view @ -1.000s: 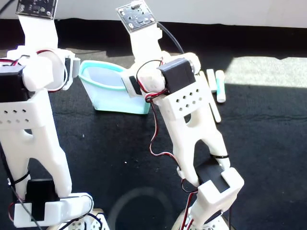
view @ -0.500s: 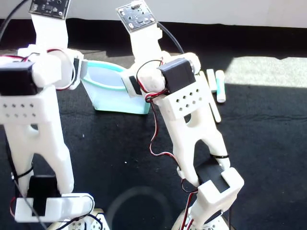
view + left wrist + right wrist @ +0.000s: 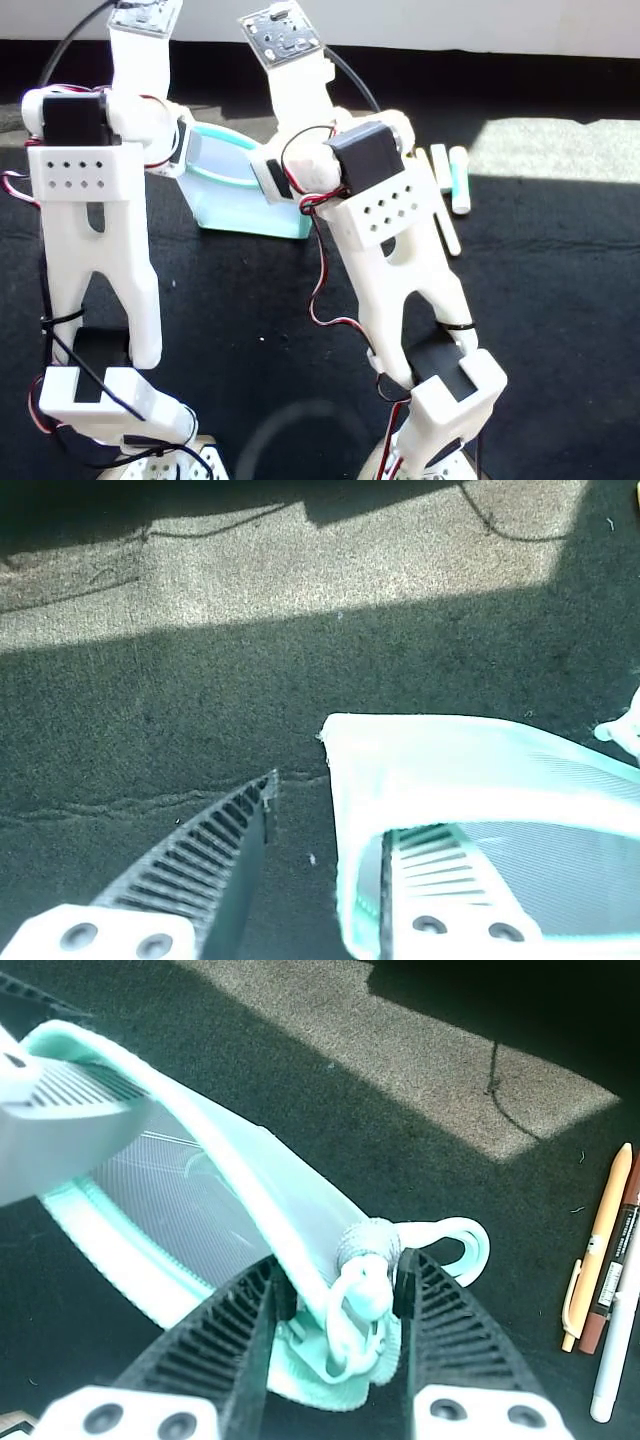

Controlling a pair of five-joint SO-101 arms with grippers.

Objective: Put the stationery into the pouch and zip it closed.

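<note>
The pouch (image 3: 200,1210) looked soft and light; jaws of the right gripper (image 3: 340,1265) pinched its zip end, those of the left gripper (image 3: 328,808) straddled its rim, open.

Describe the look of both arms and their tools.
Both the left arm and right arm are white plastic shells with black servos, hole rows and red, black and white wires. The left tool and right tool have black ribbed fingers on white screwed bases.
</note>
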